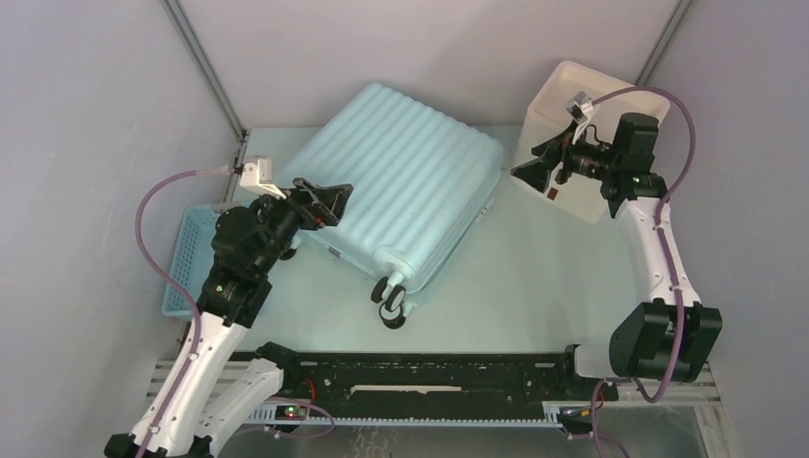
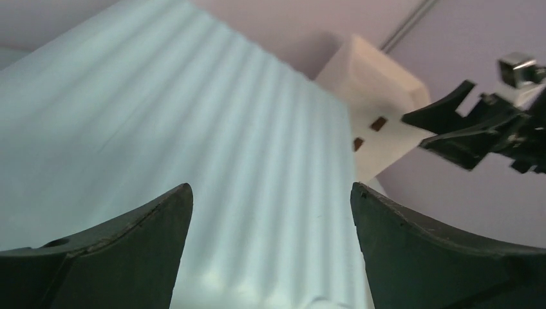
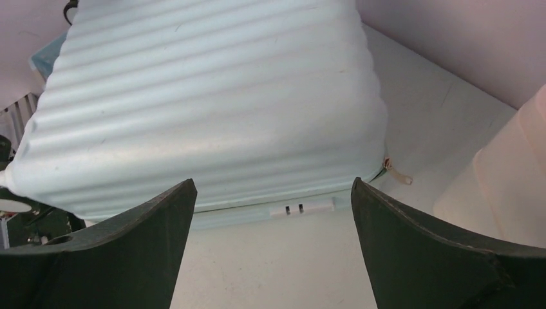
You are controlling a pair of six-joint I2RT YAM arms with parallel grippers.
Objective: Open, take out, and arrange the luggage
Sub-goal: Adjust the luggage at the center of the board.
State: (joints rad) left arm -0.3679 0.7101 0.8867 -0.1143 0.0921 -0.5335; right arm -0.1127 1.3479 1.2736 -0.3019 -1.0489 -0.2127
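Note:
The luggage (image 1: 401, 191), a pale mint-blue ribbed hard-shell case, lies flat and closed in the middle of the table, its black-and-white wheels (image 1: 391, 301) towards the near side. My left gripper (image 1: 324, 200) hovers over the case's left edge, open, with nothing between its fingers; the left wrist view looks along the ribbed shell (image 2: 193, 148). My right gripper (image 1: 534, 172) hangs off the case's right side, open and empty. In the right wrist view the case (image 3: 206, 96) shows its side seam, a small white fitting (image 3: 302, 208) and a zip pull (image 3: 396, 170) at the corner.
A small blue slatted basket (image 1: 191, 258) sits at the left, partly under the left arm. A cream-white box (image 1: 582, 105) with brown tabs stands at the back right, close behind the right gripper. Grey walls close in on both sides.

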